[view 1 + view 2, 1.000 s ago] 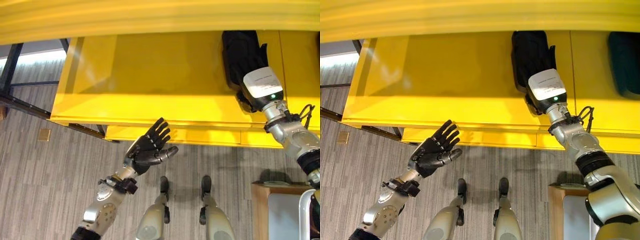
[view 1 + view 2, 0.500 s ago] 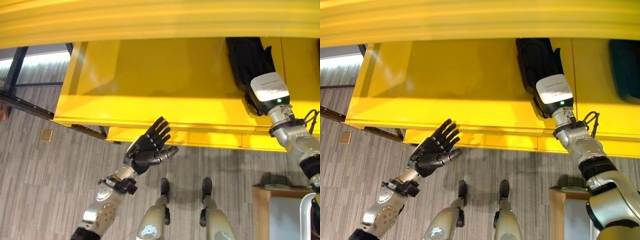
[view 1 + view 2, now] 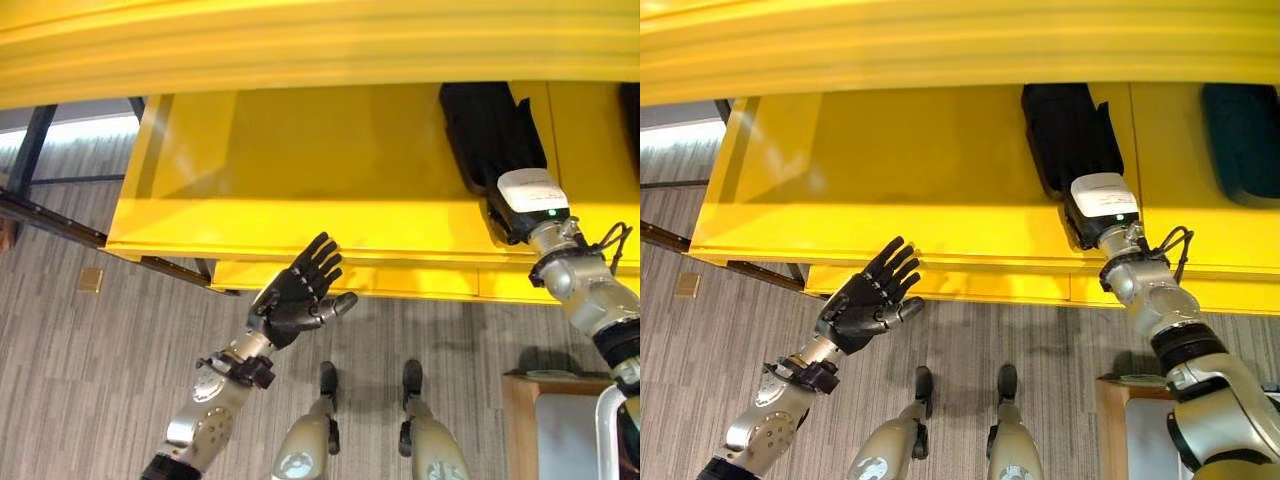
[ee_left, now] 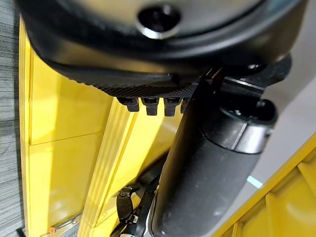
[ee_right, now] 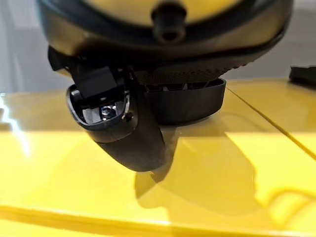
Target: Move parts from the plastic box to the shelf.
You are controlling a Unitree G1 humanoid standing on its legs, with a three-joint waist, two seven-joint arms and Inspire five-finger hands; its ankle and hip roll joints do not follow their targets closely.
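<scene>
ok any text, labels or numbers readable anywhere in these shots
None can be read.
White cover on the right hand: faint grey print, too small and blurred to make out; a green light glows beside it.
Yellow shelf: no lettering seen.
Black part lying on the shelf: no label seen.
Left hand: no markings seen.

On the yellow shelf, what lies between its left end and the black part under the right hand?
Nothing: the shelf is bare from its left end to the black part, as the right eye view shows. The right hand is at that part.
</scene>
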